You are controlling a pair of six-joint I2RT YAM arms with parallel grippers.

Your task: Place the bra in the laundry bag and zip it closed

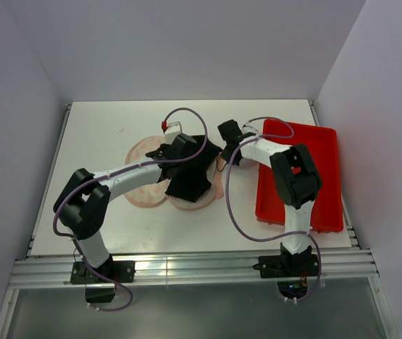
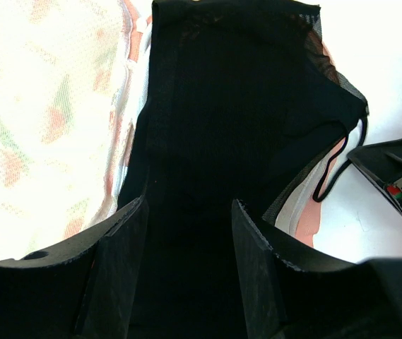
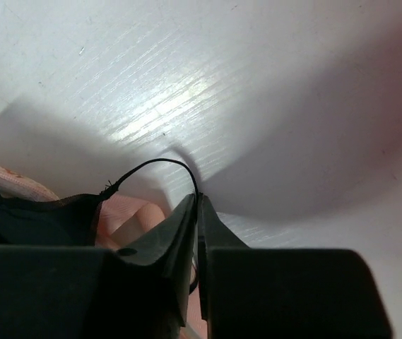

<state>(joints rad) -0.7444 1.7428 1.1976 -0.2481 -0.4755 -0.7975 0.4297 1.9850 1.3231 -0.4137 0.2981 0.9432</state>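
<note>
The black bra [image 1: 190, 185] lies over the right lobe of the beige-pink laundry bag [image 1: 143, 189], which is spread open on the table. My left gripper [image 1: 190, 159] is right over the bra. In the left wrist view its jaws [image 2: 188, 205] stand wide apart with the bra's fabric [image 2: 236, 106] between them, and the bag's white printed mesh [image 2: 45, 106] is on the left. My right gripper [image 1: 225, 147] is at the bag's right edge. In the right wrist view it [image 3: 197, 201] is shut on the bra's thin black strap [image 3: 151, 164].
A red rectangular plastic tray [image 1: 321, 148] stands on the right side of the table, under my right arm. The right gripper's body shows at the right edge of the left wrist view [image 2: 398, 180]. White walls close in the table on three sides.
</note>
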